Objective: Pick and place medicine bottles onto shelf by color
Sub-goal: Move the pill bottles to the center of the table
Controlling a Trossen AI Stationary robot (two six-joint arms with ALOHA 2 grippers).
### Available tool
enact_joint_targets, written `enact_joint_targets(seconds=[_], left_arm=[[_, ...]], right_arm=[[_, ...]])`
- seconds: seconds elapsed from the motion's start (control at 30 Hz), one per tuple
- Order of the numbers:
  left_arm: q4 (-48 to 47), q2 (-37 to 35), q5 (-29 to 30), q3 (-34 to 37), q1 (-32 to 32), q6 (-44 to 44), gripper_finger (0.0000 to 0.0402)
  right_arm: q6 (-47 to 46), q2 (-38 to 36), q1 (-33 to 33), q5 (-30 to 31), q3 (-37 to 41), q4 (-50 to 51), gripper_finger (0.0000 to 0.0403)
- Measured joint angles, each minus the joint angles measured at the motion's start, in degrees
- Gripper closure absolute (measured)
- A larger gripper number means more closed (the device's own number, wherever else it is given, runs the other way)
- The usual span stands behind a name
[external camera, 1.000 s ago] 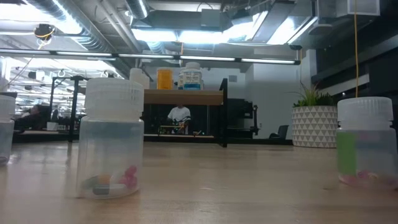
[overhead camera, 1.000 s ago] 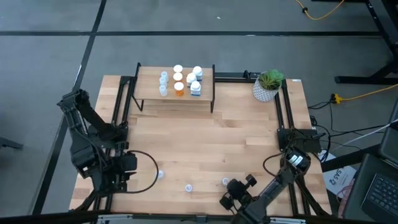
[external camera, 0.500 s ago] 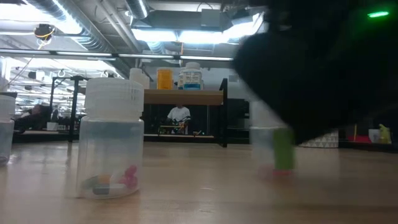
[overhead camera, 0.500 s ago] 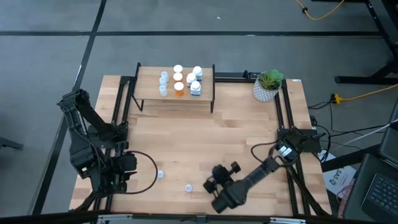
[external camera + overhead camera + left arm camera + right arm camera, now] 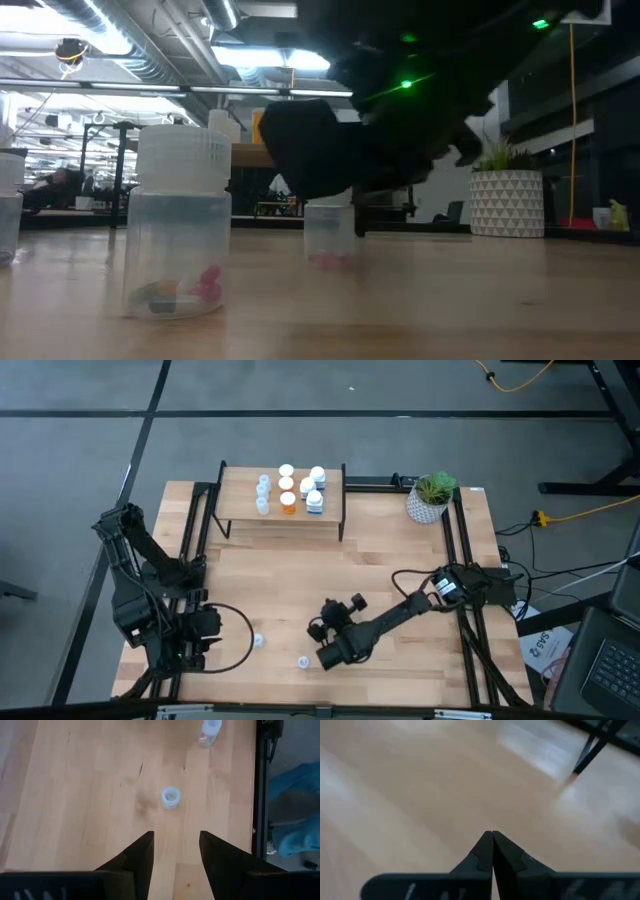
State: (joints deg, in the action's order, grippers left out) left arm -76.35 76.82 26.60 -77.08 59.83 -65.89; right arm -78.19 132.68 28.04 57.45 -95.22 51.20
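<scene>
The shelf stands at the table's far side. On it are pale-blue vials, an orange bottle and white bottles. Two loose vials stand upright near the front edge. A third vial shows only in the low view, upright on the table beneath my right gripper, which is shut with nothing between its fingers. My left gripper waits open at the near left, with one vial ahead of it. My right gripper hangs low over the third vial's cap in the low view. From above its own body hides that vial. Whether any part of the gripper touches the vial, I cannot tell.
A white pot with a green plant stands at the far right corner. Black rails run along the table's sides. Bare wood lies between the shelf and the loose vials. One vial looms close to the low camera.
My right gripper has swept from the near right toward the table's left and a little toward the far edge, staying low and turning as it went. The third vial has slid left along the table with it, still upright, and now stands farther from the near edge.
</scene>
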Motion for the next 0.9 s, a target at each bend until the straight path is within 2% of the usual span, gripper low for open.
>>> enact_joint_targets(seconds=[0.17, 0.37, 0.5, 0.6, 0.73, 0.9], left_arm=[[0.2, 0.0, 0.6, 0.0, 0.0, 0.0, 0.0251], [0.1, 0.0, 1.0, 0.0, 0.0, 0.0, 0.0251], [0.1, 0.0, 1.0, 0.0, 0.0, 0.0, 0.0251], [0.1, 0.0, 1.1, 0.0, 0.0, 0.5, 0.0251], [0.1, 0.0, 2.1, 0.0, 0.0, 0.6, 0.0251], [0.1, 0.0, 3.1, 0.0, 0.0, 2.0, 0.0251]], right_arm=[[6.1, -0.2, -1.8, 1.4, -2.3, 1.3, 0.0398], [8.0, -1.7, 0.2, 1.2, -13.9, 15.7, 0.0398], [9.2, -1.7, 4.4, -5.3, -21.4, 20.4, 0.0398], [13.9, -1.7, 7.7, -12.2, -23.2, 17.1, 0.0398], [17.7, -1.7, 11.3, -17.9, -20.9, 8.0, 0.0398], [19.0, -1.7, 13.7, -18.6, -14.2, -6.5, 0.0398]])
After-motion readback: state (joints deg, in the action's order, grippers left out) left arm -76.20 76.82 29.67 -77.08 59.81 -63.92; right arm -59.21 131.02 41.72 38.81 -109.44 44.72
